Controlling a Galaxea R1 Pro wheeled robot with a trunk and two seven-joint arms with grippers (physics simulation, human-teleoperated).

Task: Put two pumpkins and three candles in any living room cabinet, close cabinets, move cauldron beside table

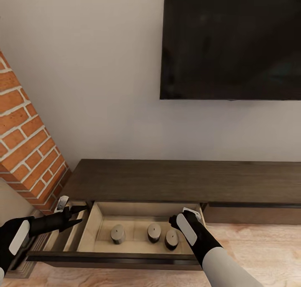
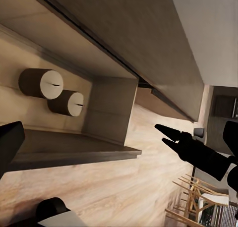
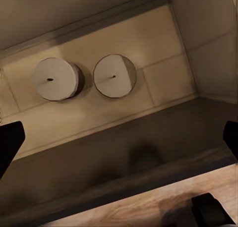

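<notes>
Candles, three short squat beige-tan wax cylinders with flat round tops, stand upright and apart from one another inside the open pale-lined drawer (image 1: 94,228) of the long, low, dark brown wooden cabinet (image 1: 167,180): the left candle (image 1: 118,233) stands alone, while the middle candle (image 1: 154,232) and the right candle (image 1: 171,239) sit close together, the right one nearest the drawer front. The right wrist view looks down on two of the tops, each with a tiny dark wick mark, and the left wrist view catches two candles side-on near the drawer's far wall. The right gripper (image 1: 184,220) hangs over the drawer's right end just beside the right candle, but its black fingers are hidden under the wrist in the head view and only their dark tips show at the edges of the right wrist view, wide apart and holding nothing. The left gripper (image 1: 77,216) hovers at the drawer's left edge, its pointed black fingers spread and empty. Above the cabinet a large flat black screen (image 1: 232,42) hangs on the pale wall, cut off at the top and right. A red brick column (image 1: 25,145) stands at left, and light wooden flooring (image 1: 259,245) lies below.
</notes>
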